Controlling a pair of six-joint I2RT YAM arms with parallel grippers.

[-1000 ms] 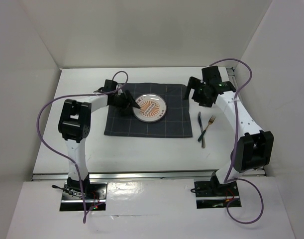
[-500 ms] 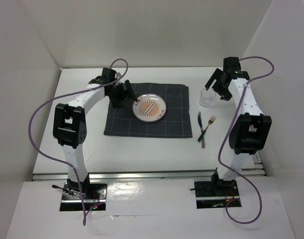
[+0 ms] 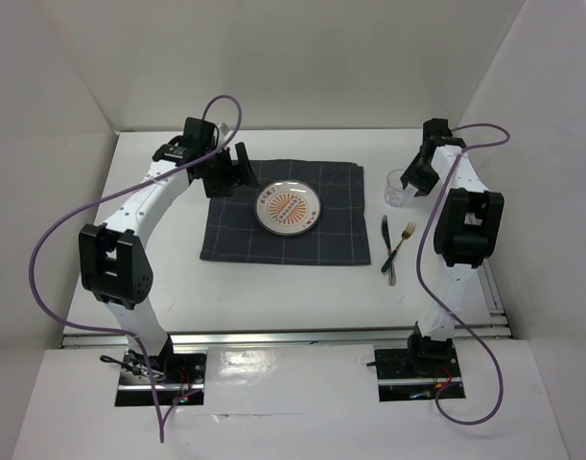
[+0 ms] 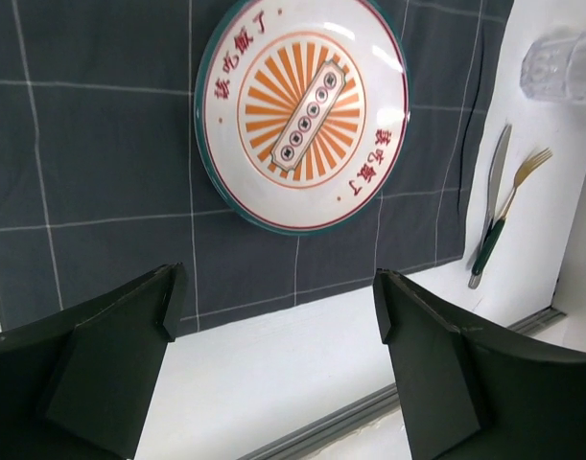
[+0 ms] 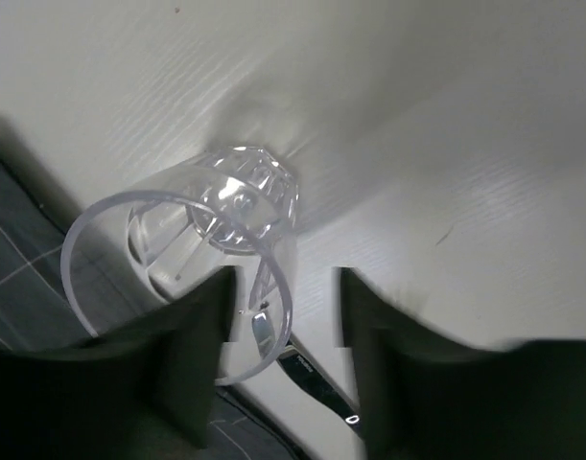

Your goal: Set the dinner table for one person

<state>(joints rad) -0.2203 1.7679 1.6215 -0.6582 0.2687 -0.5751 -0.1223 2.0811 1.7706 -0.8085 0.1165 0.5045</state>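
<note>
Underneath everything lies the dinner table point(image 3: 302, 297), a plain white top that fills the floor of the white-walled booth, with the dark grey checked mat point(image 3: 225, 240) spread on it a little left of its middle. Over the mat's far left corner hangs the left gripper point(image 3: 243, 172), its fingers point(image 4: 120, 364) spread wide with nothing between them. The left wrist view looks down past them onto the cloth and its near edge. On the mat, toward its far side, sits a round plate point(image 3: 288, 209) with a green rim, an orange sunburst and red characters. Off the mat's right edge, on bare table, a clear glass point(image 3: 398, 189) stands upright near the far right corner. A dark-handled knife point(image 3: 386, 230) and a gold fork point(image 3: 406, 233) lie nearer the mat's near right corner, their handles crossing. Just right of the glass is the right gripper point(image 3: 414, 178). Its fingers stand apart, blurred in the wrist view, clamped on nothing. The glass's rim shows in the gap, though whether a finger touches it I cannot tell.
</note>
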